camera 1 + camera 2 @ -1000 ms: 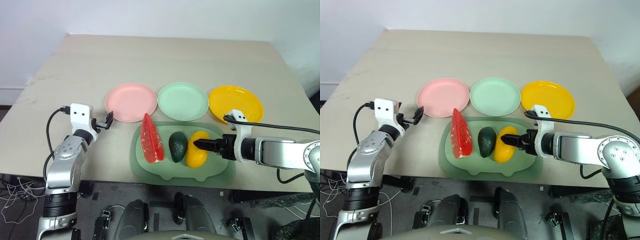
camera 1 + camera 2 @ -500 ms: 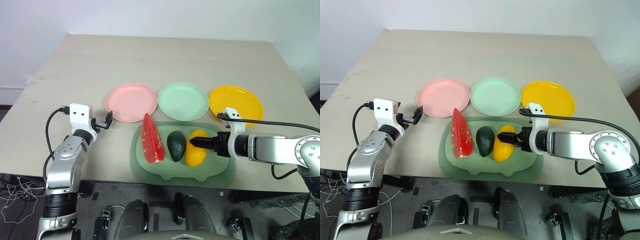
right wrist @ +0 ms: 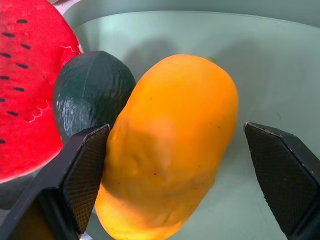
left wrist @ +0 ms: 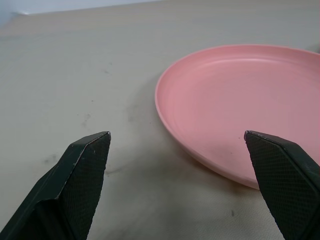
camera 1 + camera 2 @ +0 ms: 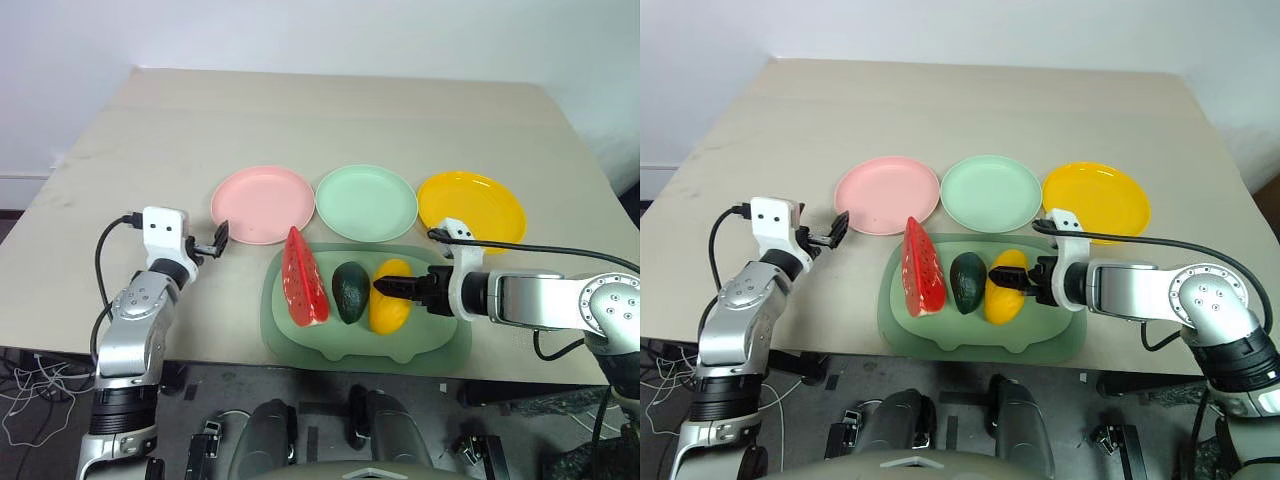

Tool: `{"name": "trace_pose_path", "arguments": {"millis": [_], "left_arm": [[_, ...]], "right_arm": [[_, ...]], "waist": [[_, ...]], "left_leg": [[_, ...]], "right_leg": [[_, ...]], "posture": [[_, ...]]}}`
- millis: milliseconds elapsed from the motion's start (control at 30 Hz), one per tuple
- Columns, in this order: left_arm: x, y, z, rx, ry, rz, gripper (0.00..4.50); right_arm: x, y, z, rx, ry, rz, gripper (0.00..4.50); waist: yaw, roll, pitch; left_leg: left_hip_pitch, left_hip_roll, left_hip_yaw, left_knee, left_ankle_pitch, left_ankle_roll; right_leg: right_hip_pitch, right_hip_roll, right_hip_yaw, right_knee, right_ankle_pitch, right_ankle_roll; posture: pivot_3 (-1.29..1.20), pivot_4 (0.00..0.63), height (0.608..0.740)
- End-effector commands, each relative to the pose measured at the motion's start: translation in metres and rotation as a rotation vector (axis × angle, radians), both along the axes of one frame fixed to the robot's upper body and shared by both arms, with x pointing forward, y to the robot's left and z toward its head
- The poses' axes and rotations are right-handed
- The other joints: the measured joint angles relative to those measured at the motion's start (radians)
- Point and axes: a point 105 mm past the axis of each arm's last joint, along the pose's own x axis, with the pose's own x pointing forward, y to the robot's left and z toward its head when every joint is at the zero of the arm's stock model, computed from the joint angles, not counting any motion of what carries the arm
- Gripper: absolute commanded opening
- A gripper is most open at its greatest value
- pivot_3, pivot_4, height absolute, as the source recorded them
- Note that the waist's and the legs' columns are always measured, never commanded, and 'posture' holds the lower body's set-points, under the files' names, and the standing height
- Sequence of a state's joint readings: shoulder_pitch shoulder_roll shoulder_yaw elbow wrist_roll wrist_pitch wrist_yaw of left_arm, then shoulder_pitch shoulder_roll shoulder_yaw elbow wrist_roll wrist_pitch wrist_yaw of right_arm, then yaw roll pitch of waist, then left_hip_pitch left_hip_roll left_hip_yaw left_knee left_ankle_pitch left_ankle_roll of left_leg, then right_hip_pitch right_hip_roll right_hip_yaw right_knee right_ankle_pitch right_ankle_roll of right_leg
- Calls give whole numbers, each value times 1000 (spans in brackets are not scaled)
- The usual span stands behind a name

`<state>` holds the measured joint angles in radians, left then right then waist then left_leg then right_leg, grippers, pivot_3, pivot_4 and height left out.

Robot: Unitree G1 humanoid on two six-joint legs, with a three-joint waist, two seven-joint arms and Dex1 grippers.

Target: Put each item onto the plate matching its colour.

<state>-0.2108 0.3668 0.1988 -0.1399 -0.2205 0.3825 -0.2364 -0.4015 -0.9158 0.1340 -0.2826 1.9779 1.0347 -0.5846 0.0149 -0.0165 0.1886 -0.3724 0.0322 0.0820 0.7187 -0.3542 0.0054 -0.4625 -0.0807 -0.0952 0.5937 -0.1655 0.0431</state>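
Observation:
On the green pig-shaped mat lie a red watermelon slice, a dark green avocado and a yellow mango, side by side. My right gripper reaches in from the right and stands open astride the mango; one finger rests against its side, the other is apart from it. Behind the mat sit the pink plate, mint green plate and yellow plate. My left gripper hovers open at the pink plate's left rim.
The tan table stretches bare behind the plates. The mat's front edge lies close to the table's near edge. A black cable runs along my right arm.
My right forearm has swung in towards the middle, and its gripper has stayed at the mango. The left arm has not moved.

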Motion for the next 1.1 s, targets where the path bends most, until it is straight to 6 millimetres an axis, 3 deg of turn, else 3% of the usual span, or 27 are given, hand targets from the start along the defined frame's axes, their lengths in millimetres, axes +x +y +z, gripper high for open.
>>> {"name": "trace_pose_path", "arguments": {"millis": [33, 100, 333, 533, 733, 867, 1000, 1100], "left_arm": [[0, -2, 14, 18, -60, -5, 4500], [0, -1, 15, 18, -60, -3, 4500], [-1, -1, 14, 20, -59, -1, 4500], [-2, 1, 15, 24, -59, 1, 4500], [-1, 3, 17, 26, -64, 5, 4500], [0, 0, 20, 24, -73, -1, 4500], [0, 0, 21, 27, -78, 4, 4500], [-2, 0, 23, 28, -82, 6, 4500]], "right_arm": [[1, -8, -9, -23, 32, -40, 3681], [1, -9, -8, -18, 30, -40, 3160], [0, -19, -2, -7, 14, -51, 3135], [10, -40, 35, -20, -87, -42, 3135], [42, -64, 75, -63, -244, -88, 3135], [79, -93, 90, -185, -338, -200, 3135], [111, -121, 86, -318, -368, -291, 3135], [127, -128, 79, -389, -390, -275, 3135]], "waist": [[1, 0, 0], [1, 0, 0], [2, 0, 0], [0, 0, 0], [-2, 0, 0], [-1, 0, 0], [-2, 0, 1], [-3, 0, 1]], "left_leg": [[0, 0, 0, 0, 0, 0], [0, 0, 0, 0, 0, 0], [0, 0, 0, 0, 0, 1], [-1, 0, 0, 0, -1, 1], [-1, 1, 2, -1, -1, 1], [-2, 0, 3, 0, -1, 1], [-3, 0, 3, -1, -1, 1], [-3, 0, 3, -2, -1, 1]], "right_leg": [[0, 0, 0, 0, 0, 0], [0, 0, 0, 0, 0, 0], [0, 0, 0, 0, 0, 0], [0, -1, 0, -1, 0, 0], [-3, 1, 1, 0, 0, 0], [-4, 0, 1, -1, 0, 0], [-4, 0, 1, -1, 0, 0], [-5, 0, 1, -1, 0, 0]], "posture": [[0, 150, 740], [0, 150, 740], [0, 150, 740], [0, 150, 740], [0, 150, 740], [0, 150, 740], [0, 150, 740], [0, 150, 740]]}}
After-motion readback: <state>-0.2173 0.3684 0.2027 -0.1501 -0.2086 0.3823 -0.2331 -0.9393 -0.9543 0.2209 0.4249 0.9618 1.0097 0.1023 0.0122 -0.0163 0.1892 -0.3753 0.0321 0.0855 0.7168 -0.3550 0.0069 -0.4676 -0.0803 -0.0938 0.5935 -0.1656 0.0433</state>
